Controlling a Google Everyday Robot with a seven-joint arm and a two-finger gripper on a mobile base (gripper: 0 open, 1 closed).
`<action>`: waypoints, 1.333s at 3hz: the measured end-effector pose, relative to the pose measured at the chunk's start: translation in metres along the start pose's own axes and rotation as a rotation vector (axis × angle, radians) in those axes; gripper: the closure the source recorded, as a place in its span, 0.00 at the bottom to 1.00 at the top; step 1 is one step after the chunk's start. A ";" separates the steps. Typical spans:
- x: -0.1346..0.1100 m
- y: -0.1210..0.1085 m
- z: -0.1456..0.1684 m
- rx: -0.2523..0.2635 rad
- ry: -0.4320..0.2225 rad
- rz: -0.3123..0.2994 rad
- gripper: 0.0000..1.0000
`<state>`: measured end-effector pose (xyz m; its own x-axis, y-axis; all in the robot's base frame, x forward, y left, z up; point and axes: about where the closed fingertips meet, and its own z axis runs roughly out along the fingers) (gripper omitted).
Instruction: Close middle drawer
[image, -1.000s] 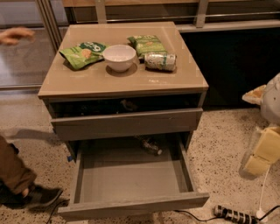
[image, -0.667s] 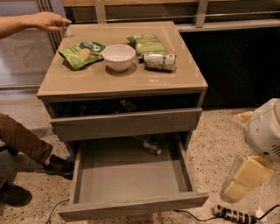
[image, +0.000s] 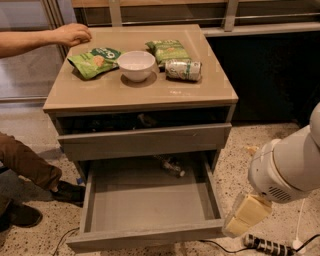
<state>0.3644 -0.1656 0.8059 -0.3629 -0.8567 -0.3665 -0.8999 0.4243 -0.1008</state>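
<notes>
Standing pulled far out of the cabinet: middle drawer, bare grey bottom showing. Gripper low beside its front right corner; contact unclear, grip state cannot be told.

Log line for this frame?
middle drawer: pulled out | gripper: low, right of drawer's front corner | contact: unclear | task: not yet closed

The middle drawer stood pulled far out, its grey bottom bare — the gripper hung low beside its front corner.
</notes>
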 end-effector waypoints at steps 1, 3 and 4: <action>0.005 0.005 0.020 -0.011 0.002 -0.022 0.00; 0.025 0.032 0.108 -0.047 -0.036 -0.083 0.00; 0.030 0.037 0.140 -0.055 -0.065 -0.101 0.00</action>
<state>0.3536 -0.1347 0.6613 -0.2553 -0.8725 -0.4166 -0.9436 0.3188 -0.0895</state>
